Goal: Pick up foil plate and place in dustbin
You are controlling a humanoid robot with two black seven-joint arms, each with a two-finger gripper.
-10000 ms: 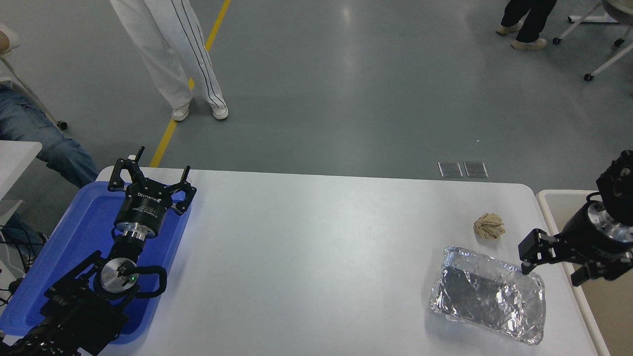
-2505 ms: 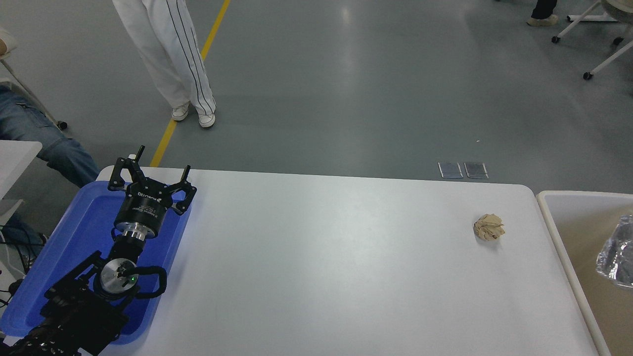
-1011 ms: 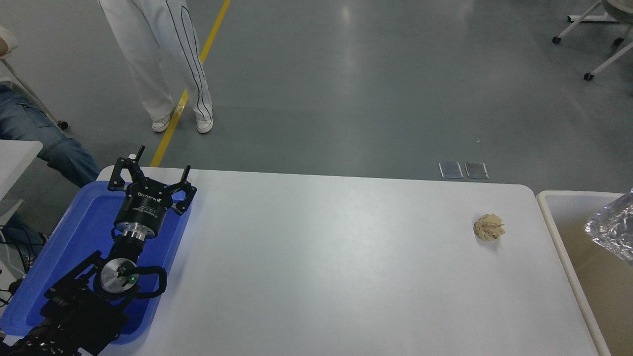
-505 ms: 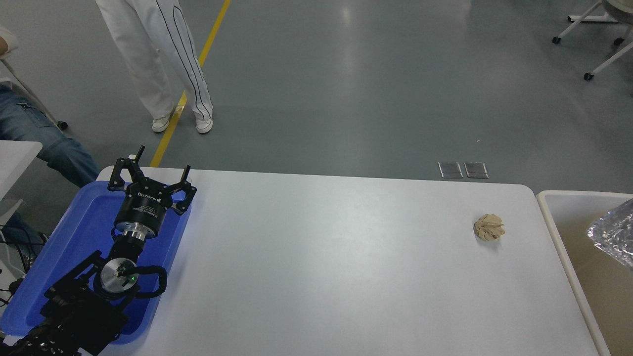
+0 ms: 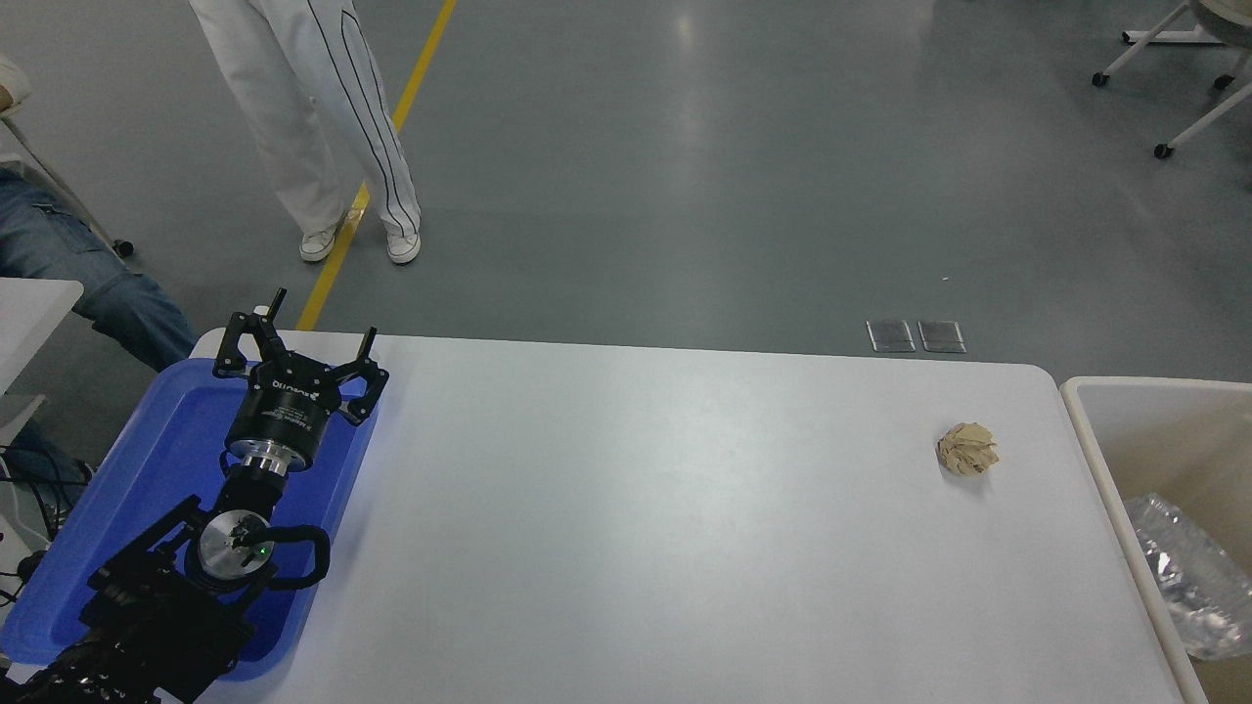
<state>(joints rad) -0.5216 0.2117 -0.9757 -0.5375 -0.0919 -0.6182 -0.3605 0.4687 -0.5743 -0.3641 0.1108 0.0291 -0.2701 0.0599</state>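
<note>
The foil plate [image 5: 1195, 577], crinkled shiny silver, lies inside the dustbin [image 5: 1110, 489], the beige bin with a pale rim at the table's right end. It rests against the bin's near left wall, partly cut off by the picture's edge. My left gripper [image 5: 293, 347] is open and parked over the blue tray at the lower left. My right gripper and arm are out of view.
A small crumpled tan paper ball [image 5: 967, 449] lies on the white table [image 5: 636, 518] near its right end. A blue tray [image 5: 147, 479] sits at the left edge. A person in white trousers [image 5: 323, 117] stands beyond the table's far left.
The foil plate was held high over the bin at the right edge; now it has dropped down into the bin and lies there. The left arm has not moved.
</note>
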